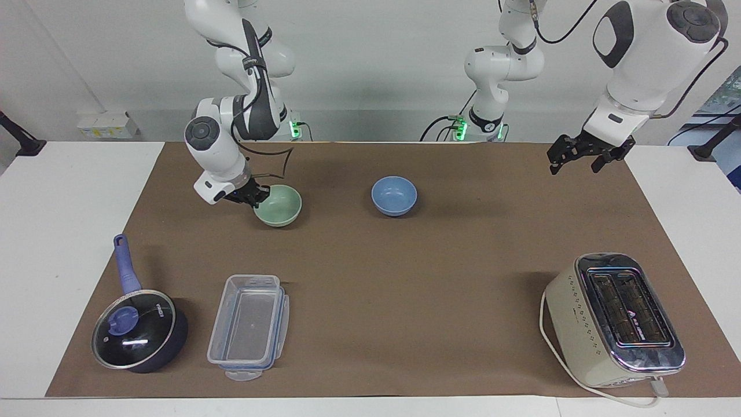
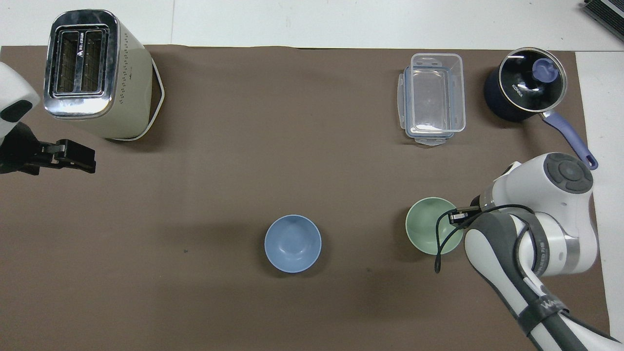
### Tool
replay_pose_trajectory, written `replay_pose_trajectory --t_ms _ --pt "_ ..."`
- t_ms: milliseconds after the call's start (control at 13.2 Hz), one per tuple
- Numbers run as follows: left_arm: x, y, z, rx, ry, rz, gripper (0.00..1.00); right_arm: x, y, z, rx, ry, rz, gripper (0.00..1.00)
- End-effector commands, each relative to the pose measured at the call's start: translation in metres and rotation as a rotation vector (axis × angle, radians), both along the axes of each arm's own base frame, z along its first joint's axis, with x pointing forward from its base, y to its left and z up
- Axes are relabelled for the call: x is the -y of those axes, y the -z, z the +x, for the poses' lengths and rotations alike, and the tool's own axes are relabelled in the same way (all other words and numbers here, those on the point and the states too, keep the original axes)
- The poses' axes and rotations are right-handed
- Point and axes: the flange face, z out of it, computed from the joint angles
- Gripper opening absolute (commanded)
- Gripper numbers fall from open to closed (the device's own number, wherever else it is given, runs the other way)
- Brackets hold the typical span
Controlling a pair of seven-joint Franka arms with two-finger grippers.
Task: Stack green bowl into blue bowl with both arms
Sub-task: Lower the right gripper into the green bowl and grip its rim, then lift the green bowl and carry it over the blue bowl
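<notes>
Facing view shows the right gripper (image 1: 259, 196) clamped on the green bowl's (image 1: 279, 205) rim, bowl still on the mat; overhead, the arm hides most of that gripper (image 2: 460, 215). Left gripper (image 1: 580, 154) hangs spread over the mat's left-arm end, near the toaster (image 2: 95, 73). Blue bowl (image 1: 394, 195) sits upright mid-mat, beside the green bowl toward the left arm's end, apart from it. Brown mat (image 1: 405, 289) covers the white desk (image 1: 58, 231); plain white wall above. Bowls are round, no long axis.
</notes>
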Motion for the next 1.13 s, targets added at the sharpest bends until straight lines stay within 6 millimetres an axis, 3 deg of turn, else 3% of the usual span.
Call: replay_pose_trajectory --t_ms 0,302,453,679,981,1057 --pt "-0.001 -0.002 0.002 0.010 -0.006 0.001 1.00 -0.009 -0.038 0.005 -0.002 -0.022 0.024 0.01" --pt "-0.002 -0.002 0.002 0.010 -0.008 0.001 1.00 -0.016 -0.052 0.007 -0.019 -0.016 0.039 0.03" --pt "-0.001 -0.002 0.002 0.008 -0.006 0.001 1.00 -0.033 -0.064 0.007 0.001 0.017 0.051 0.03" --pt "-0.002 -0.002 0.002 0.008 -0.008 0.001 1.00 -0.098 -0.087 0.006 0.046 0.092 0.018 0.02" --pt "-0.002 -0.002 0.002 0.008 -0.008 0.001 1.00 -0.192 -0.103 -0.007 0.139 0.108 0.083 0.01" --pt "-0.002 -0.002 0.002 0.008 -0.008 0.001 1.00 -0.206 -0.101 -0.007 0.160 0.126 0.100 0.01"
